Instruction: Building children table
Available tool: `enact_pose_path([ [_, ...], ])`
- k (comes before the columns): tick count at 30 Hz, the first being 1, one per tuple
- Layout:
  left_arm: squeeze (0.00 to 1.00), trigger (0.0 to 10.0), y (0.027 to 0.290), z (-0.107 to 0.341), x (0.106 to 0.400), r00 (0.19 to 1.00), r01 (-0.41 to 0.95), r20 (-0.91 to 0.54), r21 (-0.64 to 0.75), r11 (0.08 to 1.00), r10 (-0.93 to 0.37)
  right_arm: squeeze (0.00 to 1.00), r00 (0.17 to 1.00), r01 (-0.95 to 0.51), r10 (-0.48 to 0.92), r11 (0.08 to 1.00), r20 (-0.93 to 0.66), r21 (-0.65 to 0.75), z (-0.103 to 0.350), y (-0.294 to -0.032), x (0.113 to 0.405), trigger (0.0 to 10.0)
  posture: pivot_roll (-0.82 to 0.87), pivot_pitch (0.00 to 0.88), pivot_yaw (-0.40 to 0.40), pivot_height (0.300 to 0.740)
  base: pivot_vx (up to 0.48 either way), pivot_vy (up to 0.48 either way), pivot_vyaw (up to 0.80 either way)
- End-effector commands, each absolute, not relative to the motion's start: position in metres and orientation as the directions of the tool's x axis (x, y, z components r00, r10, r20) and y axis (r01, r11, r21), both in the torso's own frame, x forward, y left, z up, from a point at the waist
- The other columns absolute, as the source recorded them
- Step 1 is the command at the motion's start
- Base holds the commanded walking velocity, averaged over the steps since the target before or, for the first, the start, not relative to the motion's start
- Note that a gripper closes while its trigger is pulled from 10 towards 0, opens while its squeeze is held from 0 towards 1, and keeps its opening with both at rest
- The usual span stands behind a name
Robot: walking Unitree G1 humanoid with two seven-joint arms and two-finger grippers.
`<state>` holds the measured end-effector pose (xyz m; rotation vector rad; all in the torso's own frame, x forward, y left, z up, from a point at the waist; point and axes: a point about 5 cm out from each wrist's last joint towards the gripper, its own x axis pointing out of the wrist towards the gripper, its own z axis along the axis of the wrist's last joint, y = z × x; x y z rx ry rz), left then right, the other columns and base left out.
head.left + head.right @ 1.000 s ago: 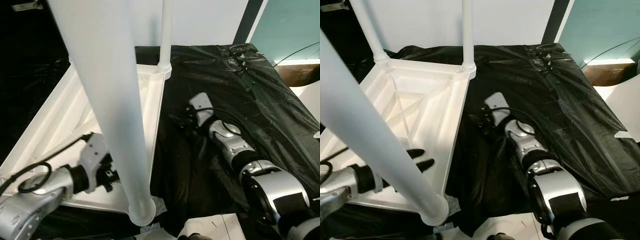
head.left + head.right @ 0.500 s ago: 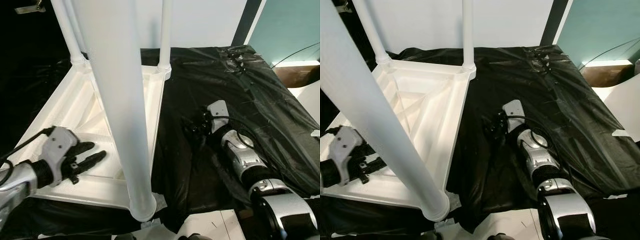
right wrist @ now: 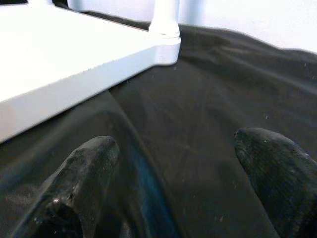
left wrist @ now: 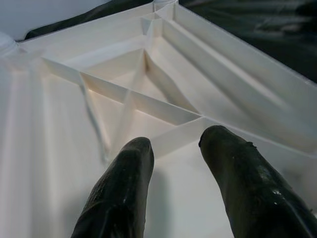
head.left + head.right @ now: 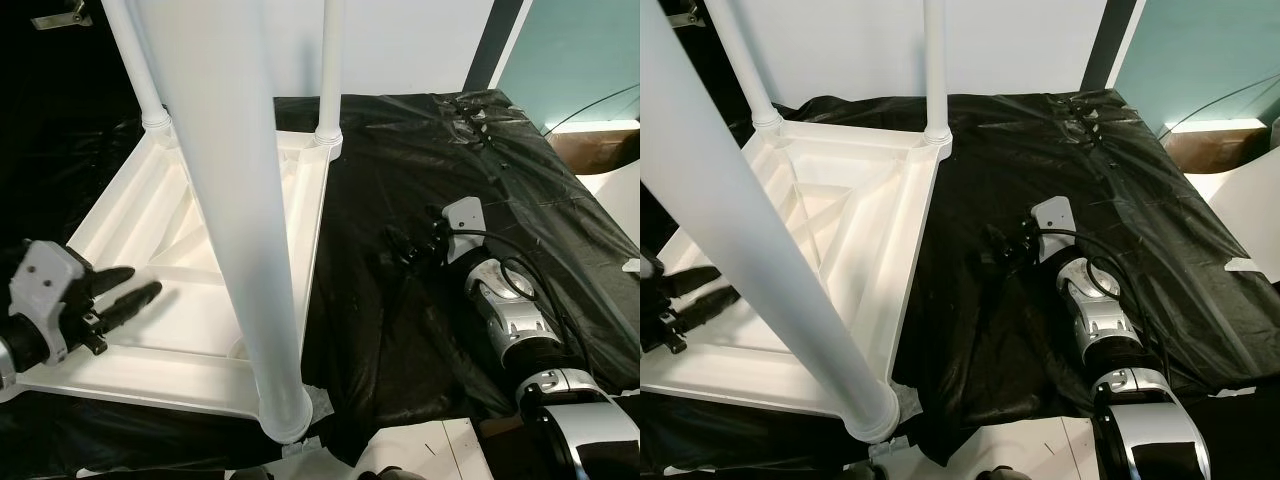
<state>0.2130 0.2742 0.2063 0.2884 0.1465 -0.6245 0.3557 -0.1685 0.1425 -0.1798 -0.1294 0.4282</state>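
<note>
Table (image 5: pixel 200 250) upturned, white ribbed plastic, round legs; crinkled black sheet (image 5: pixel 480 180) beneath.

Both head eyes look steeply down from close above, sharing the upturned white table (image 5: pixel 200 250) and black sheet (image 5: pixel 1120 190). Each wrist camera sits low, peering along its fingers toward the table's 12 o'clock corner.

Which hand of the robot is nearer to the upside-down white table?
Left. The left hand hovers over the table underside, open. The right hand is beside it, over the black sheet.
</note>
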Motion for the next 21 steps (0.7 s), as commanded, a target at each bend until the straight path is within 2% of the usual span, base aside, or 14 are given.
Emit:
enact_pose_path([
  [1,0.00,10.0,0.271,0.206,0.210,0.827,0.560,-0.189,0.186,0.807,-0.530,0.00,0.907,-0.396,0.414,0.900,0.073,-0.184,0.138,-0.171,0.352,10.0,0.16,0.105,-0.009,0.740,0.000,0.000,0.00],
  [7,0.00,10.0,0.269,0.209,0.204,0.855,0.518,-0.116,0.136,0.845,-0.505,0.00,0.911,-0.390,0.407,0.903,0.070,-0.179,0.136,-0.171,0.350,10.0,0.15,0.115,0.006,0.740,0.000,0.000,0.00],
  [9,0.00,10.0,0.273,0.217,0.198,0.873,0.488,-0.006,0.038,0.872,-0.488,0.00,0.913,-0.386,0.402,0.906,0.068,-0.176,0.135,-0.171,0.347,10.0,0.14,0.119,0.018,0.740,0.000,0.000,0.00],
  [12,0.00,10.0,0.272,0.218,0.190,0.866,0.500,0.033,-0.024,0.866,-0.499,0.00,0.916,-0.380,0.396,0.909,0.067,-0.173,0.133,-0.172,0.345,10.0,0.14,0.121,0.024,0.740,0.000,0.000,0.00],
  [18,0.00,10.0,0.265,0.208,0.176,0.831,0.553,-0.021,-0.072,0.830,-0.556,0.00,0.922,-0.367,0.381,0.915,0.064,-0.167,0.132,-0.174,0.342,10.0,0.14,0.121,0.029,0.740,0.000,0.000,0.00],
  [21,0.00,10.0,0.248,0.201,0.164,0.752,0.649,-0.065,-0.100,0.754,-0.656,0.00,0.924,-0.365,0.378,0.916,0.057,-0.167,0.131,-0.176,0.341,10.0,0.14,0.121,0.029,0.740,0.000,0.000,0.00],
])
